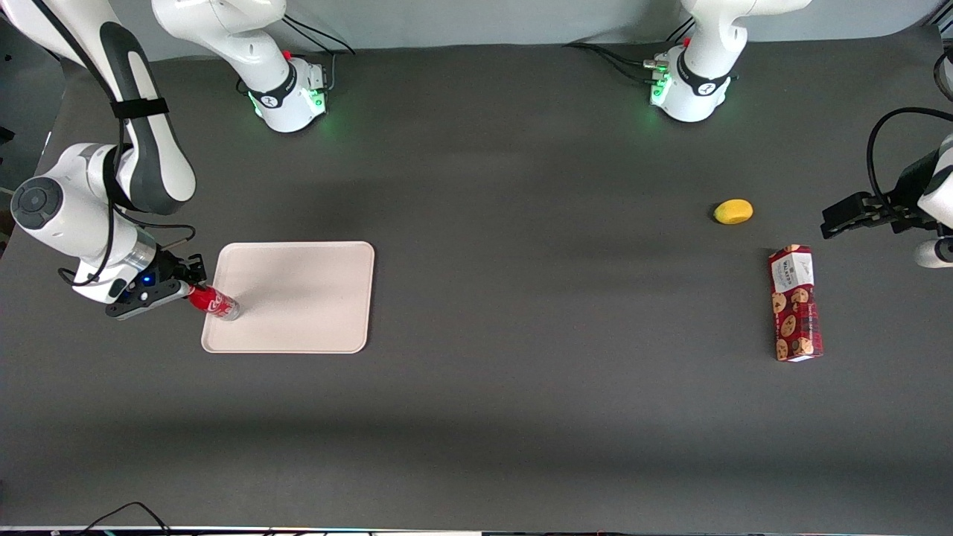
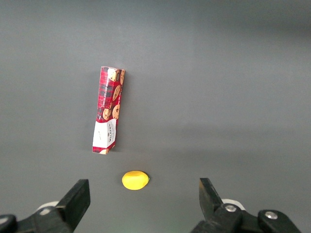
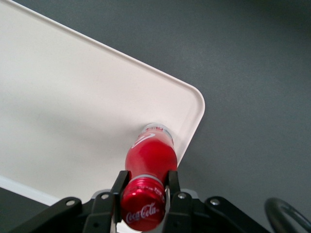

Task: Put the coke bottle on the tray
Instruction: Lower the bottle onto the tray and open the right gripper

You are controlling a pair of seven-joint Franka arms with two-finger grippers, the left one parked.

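Note:
The small red coke bottle point(image 1: 214, 301) is upright, with its cap in my right gripper point(image 1: 189, 289) and its silvery base over the cream-white tray point(image 1: 298, 298), just inside the rim at the working arm's end. The gripper is beside that edge of the tray. In the right wrist view the two black fingers point(image 3: 119, 187) press the bottle's neck point(image 3: 148, 165) from both sides, so the gripper point(image 3: 146, 180) is shut on it. The base sits close to a rounded corner of the tray point(image 3: 73, 97). I cannot tell whether the base touches the tray floor.
A red cookie box point(image 1: 795, 303) lies flat toward the parked arm's end of the table, with a small yellow fruit point(image 1: 733, 211) farther from the front camera. Both show in the left wrist view, the box point(image 2: 108, 110) and the fruit point(image 2: 134, 180).

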